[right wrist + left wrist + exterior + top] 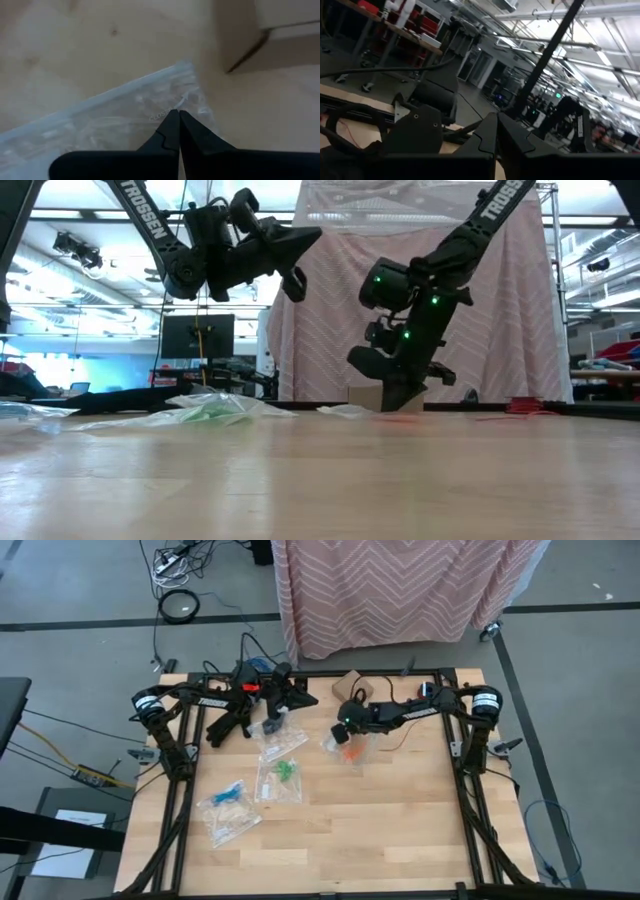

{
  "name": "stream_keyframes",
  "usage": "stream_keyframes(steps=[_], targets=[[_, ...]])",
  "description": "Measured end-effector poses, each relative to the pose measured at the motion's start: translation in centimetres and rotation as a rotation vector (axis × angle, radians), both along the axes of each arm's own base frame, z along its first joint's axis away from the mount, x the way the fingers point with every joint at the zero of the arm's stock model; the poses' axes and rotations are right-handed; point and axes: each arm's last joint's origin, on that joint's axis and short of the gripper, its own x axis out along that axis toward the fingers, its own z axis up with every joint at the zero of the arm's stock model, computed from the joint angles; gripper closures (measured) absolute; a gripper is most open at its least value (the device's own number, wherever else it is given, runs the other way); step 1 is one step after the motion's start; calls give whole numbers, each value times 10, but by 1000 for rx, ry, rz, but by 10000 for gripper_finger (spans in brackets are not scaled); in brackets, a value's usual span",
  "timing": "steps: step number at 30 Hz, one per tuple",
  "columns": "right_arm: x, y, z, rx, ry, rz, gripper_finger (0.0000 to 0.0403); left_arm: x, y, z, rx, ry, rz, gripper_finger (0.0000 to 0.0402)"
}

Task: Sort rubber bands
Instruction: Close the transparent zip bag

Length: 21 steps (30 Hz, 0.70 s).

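- While the right gripper (176, 131) is hovering low over a clear zip bag (125, 117), its fingers are pressing together at the tips, and I am seeing nothing caught between them; I am guessing it is poised there to work at that bag's edge.
- The same bag is lying just beside a small cardboard box (351, 686) near the far edge of the table (400, 830), and orange rubber bands (349, 754) are showing through it from above.
- The left gripper (293, 260) is hanging raised off the table, pointing out level toward the room, fingers drawn together and apparently carrying nothing; it is looking to me like an arm that is waiting its turn.
- The other colours are sitting apart in their own bags: green bands (284, 770) mid-table, blue ones (229, 793) nearer the left front, each kept separate, which is suiting a sort by colour.
- Another bag (283, 743) is lying under the left arm; what it is holding I am not making out.
- From table height the bags are merging into one crumpled heap, and the right fingertips are dropping in front of the box, though whether they are touching plastic is staying unclear.
- I am not finding any black bands.
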Motion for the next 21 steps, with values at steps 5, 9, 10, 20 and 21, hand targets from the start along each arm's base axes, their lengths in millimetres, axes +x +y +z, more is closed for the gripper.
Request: stream_keyframes(steps=[5, 9, 10, 20, 21], targets=[[-2, -15, 3, -20, -47, -70, 403, 0, 2, 0, -33, -7, 49, 380], [-6, -28, 24, -72, -120, -86, 403, -1, 8, 1, -69, -26, 147, 381], [-8, -30, 32, -77, -148, -79, 403, -2, 11, 1, -82, -32, 177, 382], [-12, -20, 74, -90, -217, 367, 403, -21, 12, -28, -276, -1, 414, 394], [-12, -19, 71, -68, -207, 390, 403, -25, 10, -35, -292, 17, 444, 394]])
